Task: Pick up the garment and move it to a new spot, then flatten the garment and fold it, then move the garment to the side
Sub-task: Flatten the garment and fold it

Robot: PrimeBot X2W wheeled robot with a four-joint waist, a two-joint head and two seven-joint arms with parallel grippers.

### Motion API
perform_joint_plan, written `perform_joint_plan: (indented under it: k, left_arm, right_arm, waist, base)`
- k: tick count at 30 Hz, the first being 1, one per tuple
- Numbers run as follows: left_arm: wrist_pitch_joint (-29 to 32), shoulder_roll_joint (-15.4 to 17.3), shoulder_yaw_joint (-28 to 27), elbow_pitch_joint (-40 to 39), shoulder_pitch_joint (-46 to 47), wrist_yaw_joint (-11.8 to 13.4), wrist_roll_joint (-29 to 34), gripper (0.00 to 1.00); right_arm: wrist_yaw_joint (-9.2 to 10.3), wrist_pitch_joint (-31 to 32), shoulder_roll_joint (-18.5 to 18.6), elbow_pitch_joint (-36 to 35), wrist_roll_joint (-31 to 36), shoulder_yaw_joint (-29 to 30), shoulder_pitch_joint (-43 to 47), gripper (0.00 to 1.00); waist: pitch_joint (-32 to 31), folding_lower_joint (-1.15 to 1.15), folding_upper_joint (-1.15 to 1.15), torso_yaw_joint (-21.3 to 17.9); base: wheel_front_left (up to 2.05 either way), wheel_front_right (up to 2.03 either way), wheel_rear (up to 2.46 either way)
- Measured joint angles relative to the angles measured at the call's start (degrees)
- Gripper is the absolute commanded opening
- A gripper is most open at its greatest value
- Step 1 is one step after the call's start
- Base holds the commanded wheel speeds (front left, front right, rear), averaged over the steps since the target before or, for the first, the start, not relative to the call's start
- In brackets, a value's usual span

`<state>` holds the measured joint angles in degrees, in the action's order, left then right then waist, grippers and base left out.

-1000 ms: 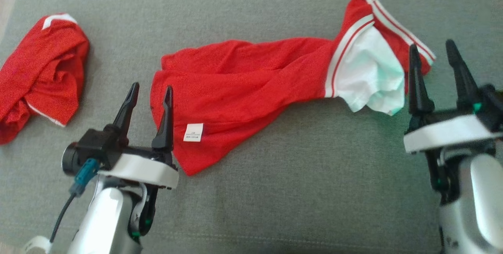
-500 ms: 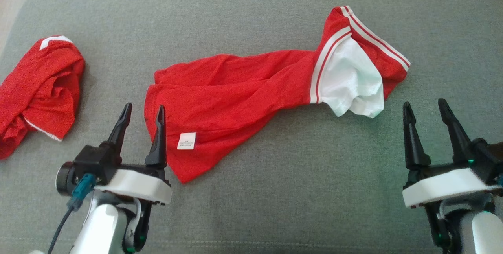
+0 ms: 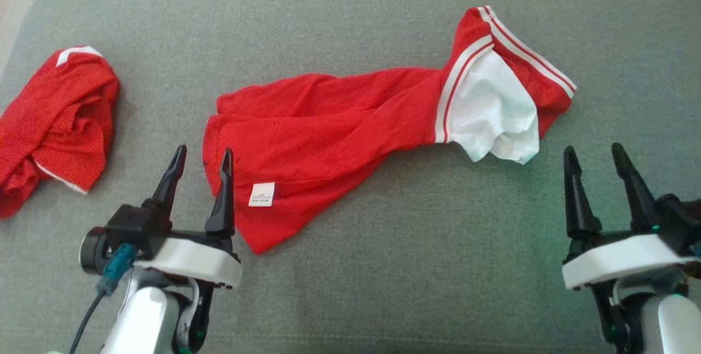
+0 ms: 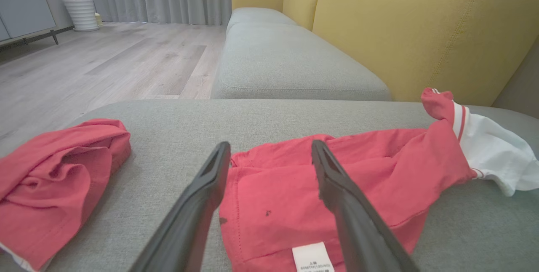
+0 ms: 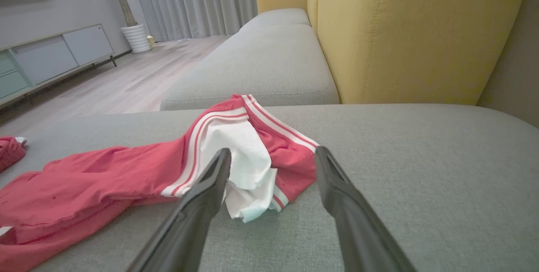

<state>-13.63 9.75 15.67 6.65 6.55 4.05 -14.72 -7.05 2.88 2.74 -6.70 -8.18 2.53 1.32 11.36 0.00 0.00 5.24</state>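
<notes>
The long red fabric garment with white stripes [image 3: 328, 124] lay twisted across the grey upholstered sofa cushion [image 3: 383, 266], held by nothing. Over the last second the head camera had tilted, sliding the whole view. Measured against the garment, though, my right gripper [image 3: 594, 148] had drawn back from its white end, jaws released and empty. My left gripper [image 3: 204, 151], jaws likewise spread, stayed beside the hem near the small white label [image 3: 262, 194]. I judged flattening not yet begun. The folds hid the garment's true shape, and a second crumpled red cloth [image 3: 52, 118] was cut off at the left edge.
</notes>
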Motion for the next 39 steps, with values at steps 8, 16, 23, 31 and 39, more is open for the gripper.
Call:
perform_joint_plan:
  k: [8, 16, 23, 31, 39]
  left_arm:
    - [-0.08, -0.18, 0.73, -0.78, 1.69, -0.25, 0.0, 1.0]
    - [-0.53, -1.27, 1.71, 0.12, 4.23, -1.01, 0.0, 1.0]
    - [-0.66, -1.7, 1.71, 0.57, 4.72, -1.04, 0.0, 1.0]
    - [-0.67, -1.74, 1.24, 1.0, 4.75, -1.09, 0.0, 1.0]
    - [-0.68, -1.74, 0.91, 0.85, 4.66, -1.09, 0.01, 1.0]
  right_arm:
    - [0.0, 2.26, 0.01, 9.23, 0.88, -0.46, -9.18, 1.0]
    - [0.0, 4.88, 2.76, 18.79, 1.27, -1.72, -17.7, 1.0]
    - [0.0, 8.06, 3.72, 20.71, -0.68, -4.63, -20.76, 0.0]
    - [0.0, 8.06, 3.87, 15.33, -2.4, -5.26, -20.24, 0.0]
    - [0.0, 16.16, 1.63, 6.53, -9.42, 3.04, -9.95, 0.0]
  waist:
    - [3.69, 0.0, 0.0, 1.54]
    - [6.66, 0.0, 0.0, 3.67]
    - [7.61, 0.0, 0.0, 4.03]
    - [6.91, 0.0, 0.0, 3.02]
    - [5.67, 0.0, 0.0, 1.45]
  base:
    - [0.0, 0.0, 0.0]
    - [0.0, 0.0, 0.0]
    - [0.0, 0.0, 0.0]
    - [0.0, 0.0, 0.0]
    - [0.0, 0.0, 0.0]
